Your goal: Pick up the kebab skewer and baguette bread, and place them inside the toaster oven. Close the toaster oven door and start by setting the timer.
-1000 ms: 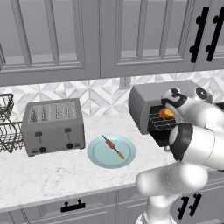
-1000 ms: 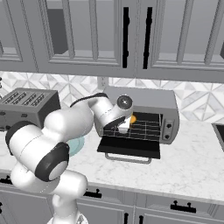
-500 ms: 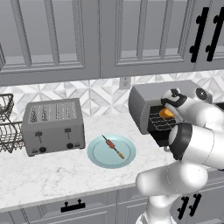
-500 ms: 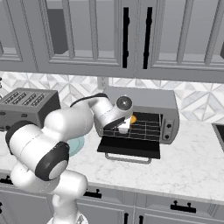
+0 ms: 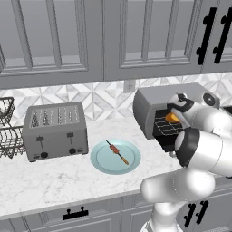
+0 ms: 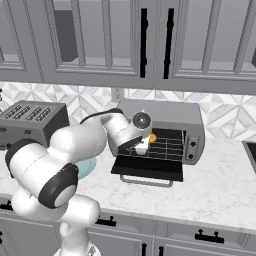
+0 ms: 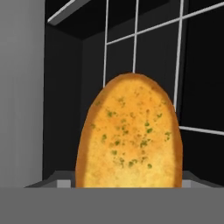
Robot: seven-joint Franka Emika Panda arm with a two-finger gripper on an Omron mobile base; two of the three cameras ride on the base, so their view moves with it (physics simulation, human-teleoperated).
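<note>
My white marbled stone counter (image 5: 54,181) carries a grey four-slot metal toaster (image 5: 55,130), a round pale-blue plate (image 5: 115,157), a dark wire rack (image 5: 8,131) and the wide grey toaster oven (image 6: 165,131).

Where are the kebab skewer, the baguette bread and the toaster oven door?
kebab skewer (image 5: 118,152): left base view, middle of the stick, on the plate.
baguette bread (image 7: 129,135): hand view, centre of the golden face.
toaster oven door (image 6: 147,168): right base view, open dark panel.

We see a grey four-slot toaster (image 5: 55,130) on the marble tabletop (image 5: 54,176), a wire rack (image 5: 9,133) at its left, and a pale blue plate (image 5: 102,159) just beside it. Grey cabinets (image 5: 104,36) hang above.
</note>
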